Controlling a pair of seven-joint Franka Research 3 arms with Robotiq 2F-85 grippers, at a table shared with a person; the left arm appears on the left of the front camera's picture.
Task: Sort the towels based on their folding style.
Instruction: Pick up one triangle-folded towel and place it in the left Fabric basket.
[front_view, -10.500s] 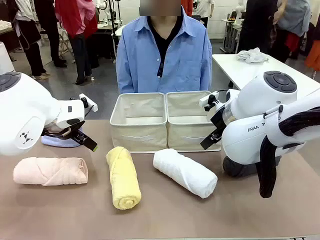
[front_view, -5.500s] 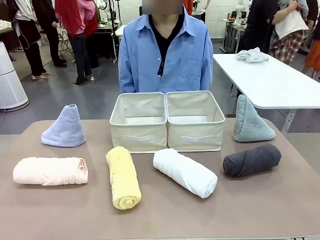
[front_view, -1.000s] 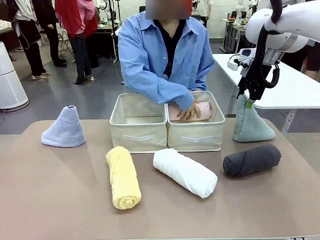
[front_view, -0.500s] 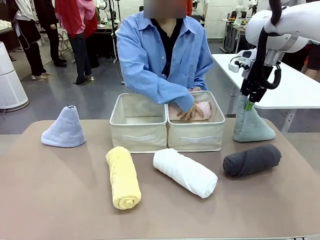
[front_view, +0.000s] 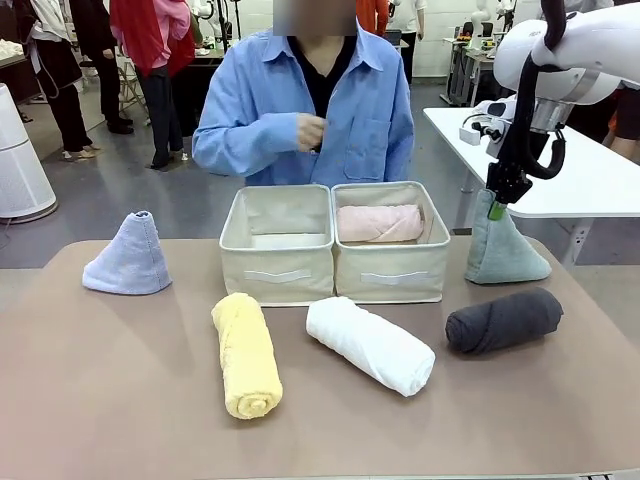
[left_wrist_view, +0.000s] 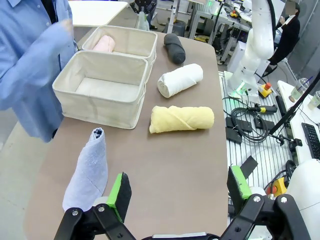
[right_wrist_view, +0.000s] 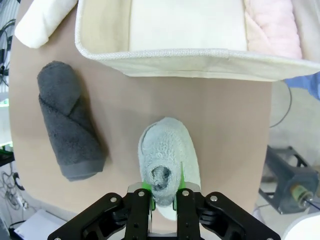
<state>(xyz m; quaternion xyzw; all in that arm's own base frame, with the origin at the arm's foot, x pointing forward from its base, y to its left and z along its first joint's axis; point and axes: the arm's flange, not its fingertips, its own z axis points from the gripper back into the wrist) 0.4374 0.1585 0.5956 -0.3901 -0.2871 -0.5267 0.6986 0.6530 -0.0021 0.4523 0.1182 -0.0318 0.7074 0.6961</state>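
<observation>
from the front, we see the right fingers (front_view: 495, 207) pointing down and pinched on the tip of the pale grey-green cone (front_view: 503, 255). the cone stands upright on the tabletop (front_view: 120, 410), just right of two beige bins. the pink roll (front_view: 380, 222) lies in the right bin (front_view: 392, 282), with the left bin (front_view: 277, 282) touching its side. in front of the bins lie the yellow roll (front_view: 247, 352), the white roll (front_view: 370, 345) and the dark grey roll (front_view: 503, 320), the last one just in front of the grey-green cone. the lavender-blue cone (front_view: 128, 255) stands upright at the far left, well apart from the bins. a person stands behind the bins with one hand (front_view: 312, 130) raised to the chest.

from the left wrist, we see the left fingers (left_wrist_view: 179, 189) spread wide above the tabletop, holding nothing. the lavender-blue cone (left_wrist_view: 90, 172) stands just beside one green pad. farther off are the yellow roll (left_wrist_view: 181, 119), the white roll (left_wrist_view: 180, 80) and both bins.

from the right wrist, looking down, we see the right fingers (right_wrist_view: 161, 187) pressed against the top of the pale grey-green cone (right_wrist_view: 167, 147) from both sides. the dark grey roll (right_wrist_view: 67, 130) lies near it, not touching. past them is the bin wall, with the pink roll (right_wrist_view: 272, 27) inside.
</observation>
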